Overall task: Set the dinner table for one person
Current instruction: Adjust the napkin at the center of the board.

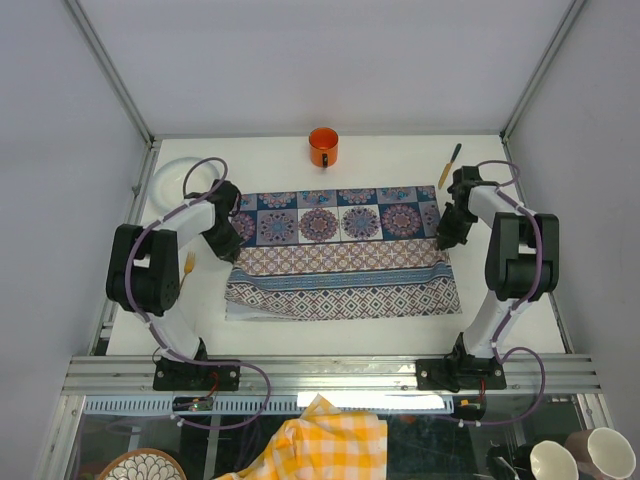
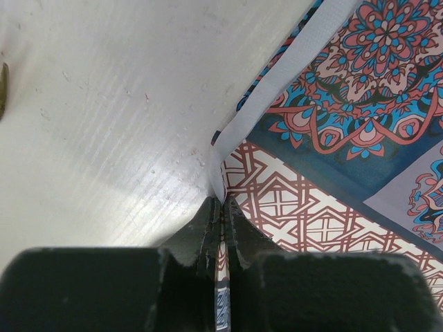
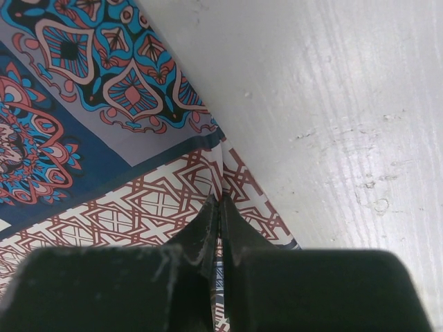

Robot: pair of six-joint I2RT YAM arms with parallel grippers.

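Bench [image 1: 270,160]: white top inside the frame rails, carrying the patterned cloth [image 1: 340,255] across its middle, an orange mug [image 1: 323,147] at the far edge, a white plate [image 1: 175,178] far left, an orange-handled utensil [image 1: 450,163] far right and a small yellow utensil [image 1: 188,264] just beside the left arm. The left hand [image 2: 223,207] is clamped on the cloth's left edge, with a thin strip of fabric showing between its closed fingers. The right hand [image 3: 220,204] is pinched on the right edge in the same way. Both grips sit about where the blue medallion band meets the lattice band. The near part of the cloth lies doubled and slightly skewed, so the step in hand reads as spreading it flat as the place mat. Move your two hands together at one pace and one height, or the fabric will twist. Hold light sideways tension so the middle does not sag into a new crease. Travel low over the bench. Watch the yellow utensil by the left arm; a dragged hem could sweep it along. Each pinch is shallow, so avoid jerks, which could pull the edge free. Release only once the cloth rests flat and square to the bench edge.
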